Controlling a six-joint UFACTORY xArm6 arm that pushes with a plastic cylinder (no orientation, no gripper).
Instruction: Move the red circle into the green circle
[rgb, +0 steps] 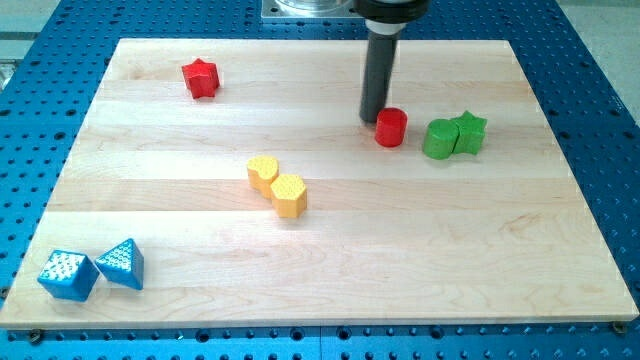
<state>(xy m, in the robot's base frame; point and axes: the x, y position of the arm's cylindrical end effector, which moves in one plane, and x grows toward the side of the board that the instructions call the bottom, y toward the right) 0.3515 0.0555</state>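
Note:
The red circle (391, 127) is a short red cylinder on the wooden board, right of centre near the view's top. The green circle (438, 139) stands a short gap to its right, touching a green star (469, 132) on its far side. My tip (372, 119) is the lower end of the dark rod, at the red circle's upper-left edge, touching or almost touching it.
A red star (201, 78) lies at the upper left. A yellow heart-like block (263, 172) and a yellow hexagon (289, 195) touch near the centre. A blue cube-like block (68, 275) and a blue triangle (121, 264) sit at the lower left. The wooden board (500, 260) rests on a blue perforated table.

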